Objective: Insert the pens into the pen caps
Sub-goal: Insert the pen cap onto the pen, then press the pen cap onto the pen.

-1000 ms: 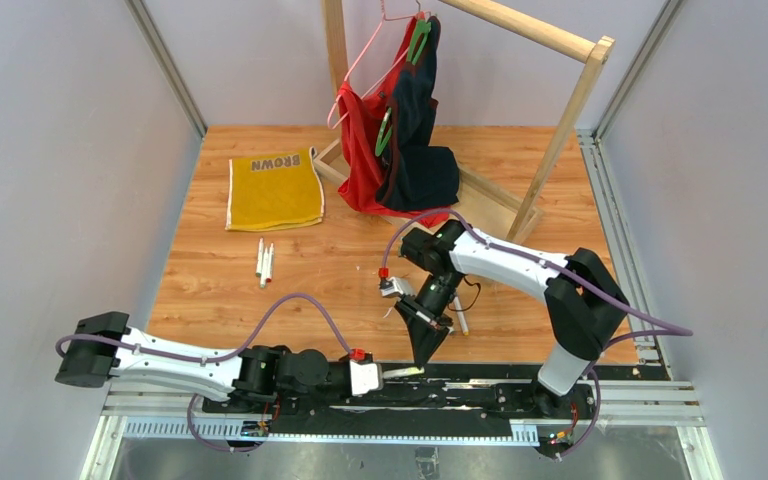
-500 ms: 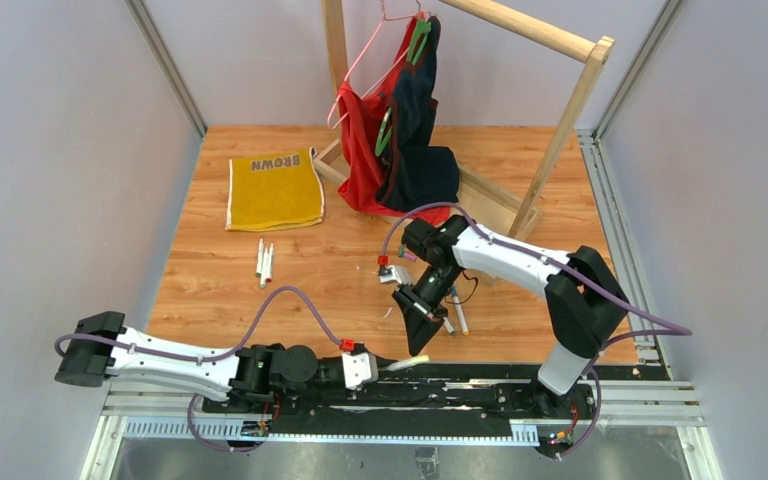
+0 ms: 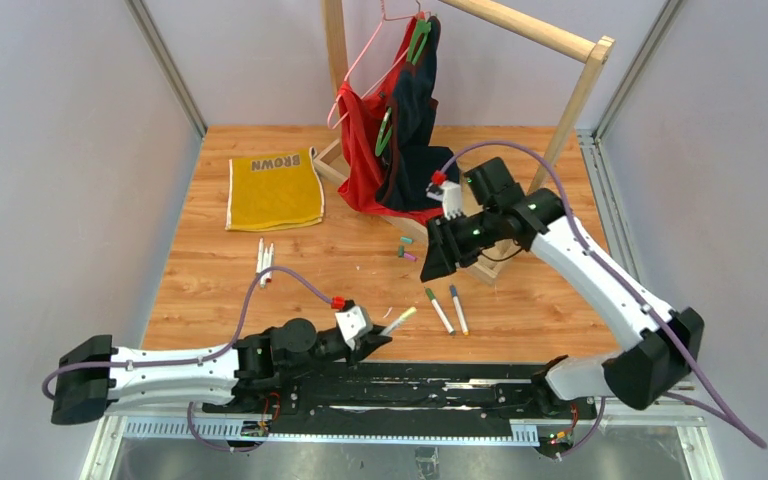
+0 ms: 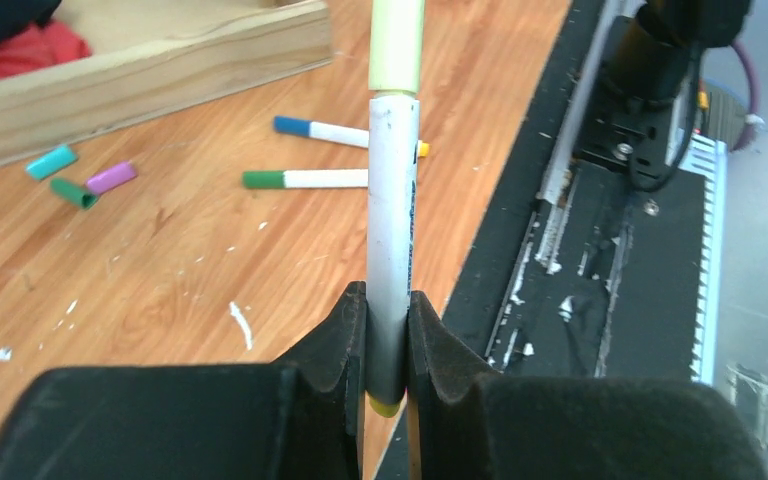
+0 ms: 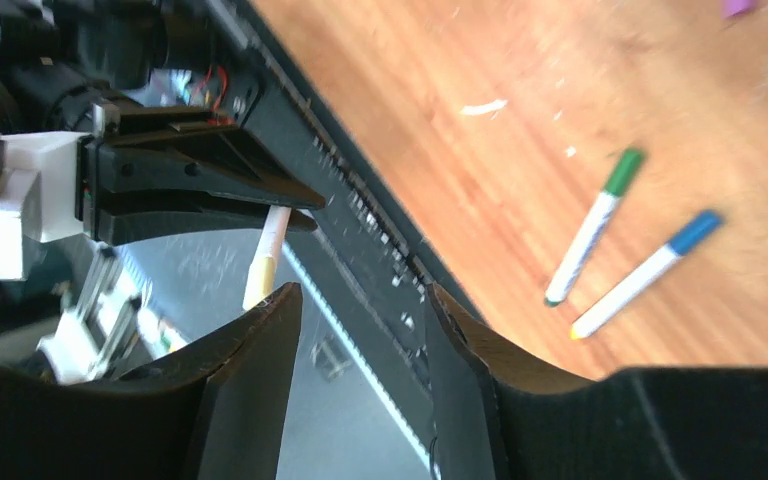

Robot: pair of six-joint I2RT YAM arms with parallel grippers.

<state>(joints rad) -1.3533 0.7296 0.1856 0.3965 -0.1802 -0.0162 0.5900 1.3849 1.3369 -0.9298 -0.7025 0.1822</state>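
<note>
Top: left tool clenched on yellow pen at the near edge of the worktop. Right tool released, empty. Two capped pens lie mid-worktop.
Left wrist: yellow pen upright between pads. Three caps lie loose beyond.
Right wrist: jaws apart, nothing between.

Six pens, three loose caps
</note>
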